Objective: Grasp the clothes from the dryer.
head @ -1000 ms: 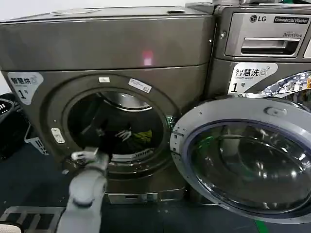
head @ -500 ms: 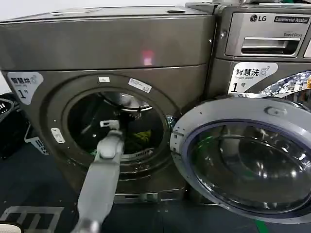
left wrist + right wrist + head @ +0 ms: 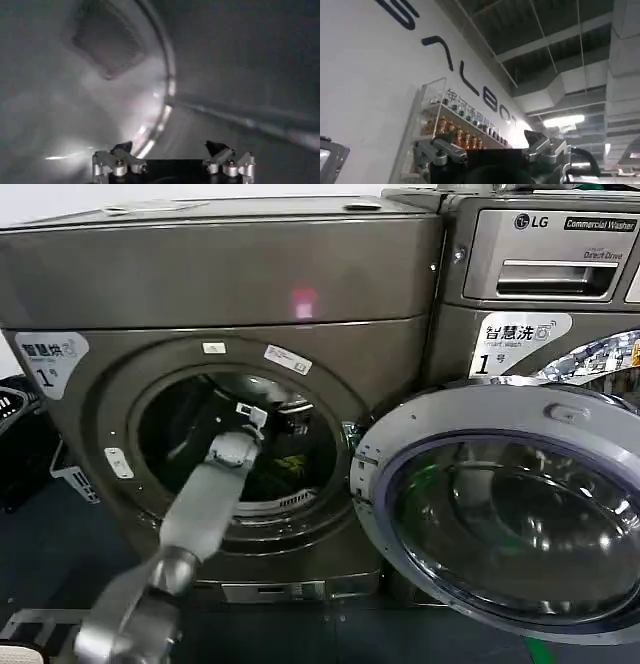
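Observation:
The dryer (image 3: 220, 274) stands bronze-grey with its porthole open and its chrome-rimmed glass door (image 3: 400, 434) swung out to the right. The clothes (image 3: 291, 463), a small yellow-green bundle, lie low in the drum toward its right. My left arm reaches through the porthole, and the left gripper (image 3: 258, 418) hangs inside the drum, above and left of the clothes, apart from them. In the left wrist view the left gripper (image 3: 169, 148) is open with nothing between its fingertips, facing the drum wall (image 3: 100, 90). My right gripper (image 3: 489, 142) is parked, open and empty, pointing up at a ceiling.
An LG machine (image 3: 540, 264) stands directly right of the dryer. The open door takes up the room in front of it. A dark basket (image 3: 15, 434) and a white crate (image 3: 75, 479) sit on the floor at the left.
My left arm has lowered from the porthole's lower-left rim and pushed forward and rightward into the drum. The clothes have not moved.

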`<action>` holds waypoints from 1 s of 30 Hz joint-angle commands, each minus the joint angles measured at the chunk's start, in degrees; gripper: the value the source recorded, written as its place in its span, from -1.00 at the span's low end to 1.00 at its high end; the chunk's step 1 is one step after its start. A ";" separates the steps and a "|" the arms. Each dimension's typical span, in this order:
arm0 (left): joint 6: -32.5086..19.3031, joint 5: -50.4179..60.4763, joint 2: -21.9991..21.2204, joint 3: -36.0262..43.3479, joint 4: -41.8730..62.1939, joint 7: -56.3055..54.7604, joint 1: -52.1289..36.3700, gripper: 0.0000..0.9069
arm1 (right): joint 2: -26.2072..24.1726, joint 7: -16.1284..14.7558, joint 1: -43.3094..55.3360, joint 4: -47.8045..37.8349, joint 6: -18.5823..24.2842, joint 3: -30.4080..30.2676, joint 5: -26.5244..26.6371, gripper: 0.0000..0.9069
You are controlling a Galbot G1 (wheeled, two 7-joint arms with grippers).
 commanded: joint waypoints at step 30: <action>-6.72 37.34 -1.52 22.15 23.43 28.78 -13.93 1.00 | -0.51 -0.32 -0.03 -1.63 0.55 0.65 -0.28 1.00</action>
